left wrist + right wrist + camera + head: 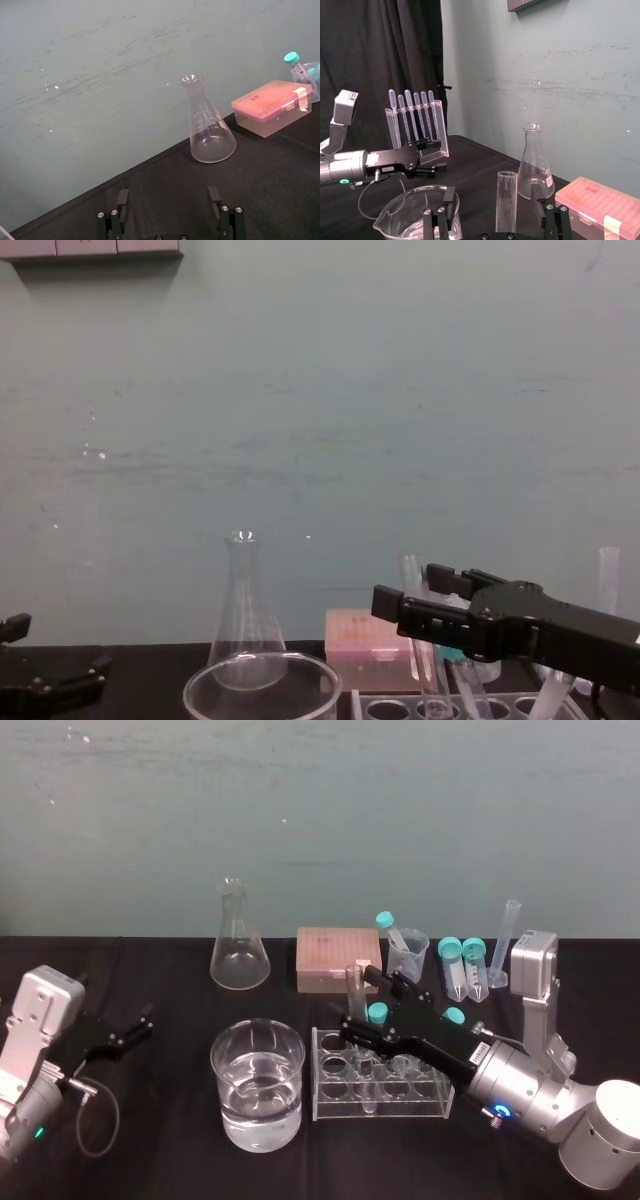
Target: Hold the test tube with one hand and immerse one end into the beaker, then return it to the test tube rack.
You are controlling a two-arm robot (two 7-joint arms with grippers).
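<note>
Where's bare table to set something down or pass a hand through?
Free: the black cloth between the left gripper and the beaker, running back to the flask. Also the front strip before the beaker. Crowded: right of the flask, where the pink box, test tube rack, capped tubes and the right gripper, open around the test tube, sit close.

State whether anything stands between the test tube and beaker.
Nothing visible does. The test tube stands in the test tube rack inside the open right gripper; the beaker sits beside it. Left gripper idles far left.
</note>
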